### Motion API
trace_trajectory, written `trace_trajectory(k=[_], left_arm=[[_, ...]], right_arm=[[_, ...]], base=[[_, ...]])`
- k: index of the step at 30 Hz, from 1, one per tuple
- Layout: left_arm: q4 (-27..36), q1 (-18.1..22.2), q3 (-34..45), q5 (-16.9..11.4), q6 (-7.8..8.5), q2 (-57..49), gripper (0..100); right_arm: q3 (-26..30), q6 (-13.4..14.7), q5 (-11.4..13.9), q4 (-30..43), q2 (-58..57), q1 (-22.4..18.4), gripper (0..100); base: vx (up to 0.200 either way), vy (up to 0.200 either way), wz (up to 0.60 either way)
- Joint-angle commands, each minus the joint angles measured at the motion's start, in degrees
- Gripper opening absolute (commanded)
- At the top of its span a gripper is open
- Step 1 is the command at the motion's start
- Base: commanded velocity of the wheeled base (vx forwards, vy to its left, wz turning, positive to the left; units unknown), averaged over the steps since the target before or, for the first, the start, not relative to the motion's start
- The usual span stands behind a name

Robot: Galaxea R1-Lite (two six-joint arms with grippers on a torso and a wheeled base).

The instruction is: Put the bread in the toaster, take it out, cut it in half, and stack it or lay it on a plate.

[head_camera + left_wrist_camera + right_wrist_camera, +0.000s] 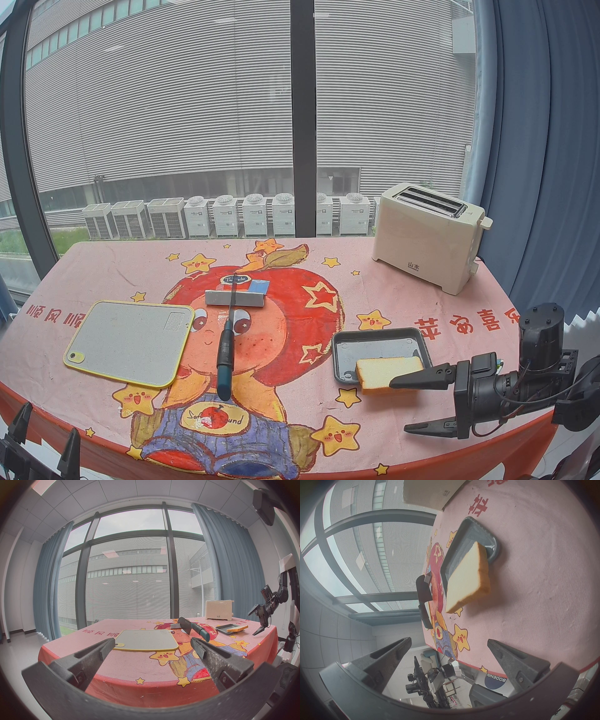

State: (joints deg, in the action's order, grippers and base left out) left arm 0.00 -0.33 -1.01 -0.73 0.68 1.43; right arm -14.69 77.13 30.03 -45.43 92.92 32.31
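A slice of bread point(388, 370) leans on the near rim of a dark tray point(381, 344), overhanging the cloth; it also appears in the right wrist view point(468, 578) and from the left wrist point(237, 628). My right gripper point(420, 403) is open, turned sideways, just right of and nearer than the bread, one finger level with it. The cream toaster point(428, 234) stands at the back right with empty slots. A knife point(226, 340) rests with its blade on a small rack point(235, 297) mid-table. My left gripper point(150, 655) is open, off the table's near left corner point(44, 447).
A grey cutting board with a yellow rim point(130, 340) lies on the left of the pink cartoon tablecloth point(125, 269). A window runs behind the table and blue curtains point(544, 156) hang at the right. The table's round front edge is close to my right gripper.
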Motion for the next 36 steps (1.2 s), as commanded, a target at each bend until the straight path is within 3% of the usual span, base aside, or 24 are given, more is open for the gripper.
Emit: trace_trajectory(k=[1,20,27,36], left_arm=[[0.0,0.0,0.9,0.0,0.02,0.0,100],[0.0,0.0,0.9,0.0,0.02,0.0,100],[0.0,0.0,0.9,0.0,0.02,0.0,100],[0.0,0.0,0.9,0.0,0.02,0.0,100]], right_arm=[[-0.9,0.1,0.0,0.0,1.3,-1.7,100],[-3.1,0.3,0.1,0.0,3.8,-5.4,100],[-4.4,0.2,0.1,-0.1,5.4,-8.7,100],[-3.4,0.4,-0.8,-6.2,8.2,-8.9,100]], base=[[0.0,0.0,0.0],[0.0,0.0,0.0],[0.0,0.0,0.0],[0.0,0.0,0.0]])
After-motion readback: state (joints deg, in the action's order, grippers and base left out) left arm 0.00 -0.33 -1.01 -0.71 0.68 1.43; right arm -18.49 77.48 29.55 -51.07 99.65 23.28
